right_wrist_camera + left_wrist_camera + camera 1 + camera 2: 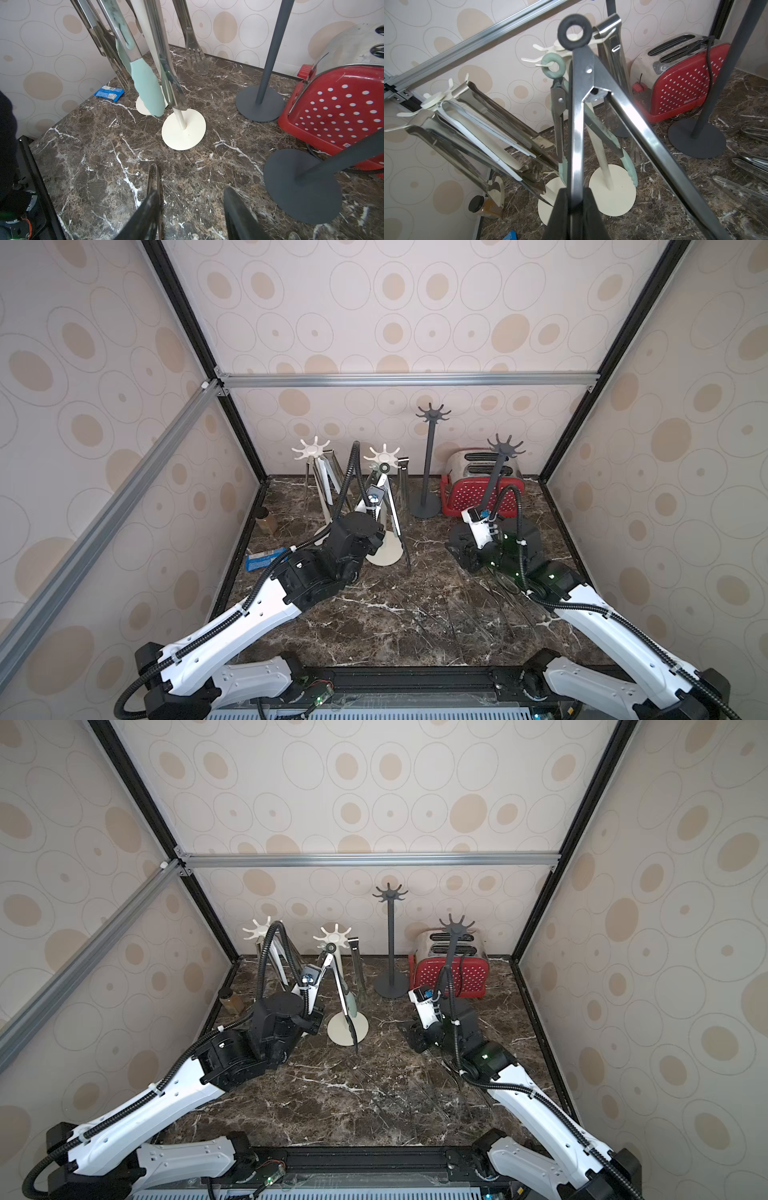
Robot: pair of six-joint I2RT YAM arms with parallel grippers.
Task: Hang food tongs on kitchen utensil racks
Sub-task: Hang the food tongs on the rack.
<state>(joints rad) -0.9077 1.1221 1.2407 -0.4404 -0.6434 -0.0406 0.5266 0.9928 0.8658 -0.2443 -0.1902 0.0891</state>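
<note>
Left tool (576, 192): pressed onto one steel leg of black-ringed tongs (583, 68). Right tool (191, 193): spread, well above table (374, 614). Cream rack (381, 456), left of centre: held tongs' ring at crown, hooked or not unclear. Loose tongs (749, 169): flat, near right.

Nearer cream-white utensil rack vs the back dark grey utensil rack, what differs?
Colour: the nearer cream-white rack is pale, the back dark grey rack is dark. Load: steel tongs hang from the cream-white rack; the dark grey rack's hooks are bare. Both: slim pole, round flat base, star-shaped hook crown.
</note>
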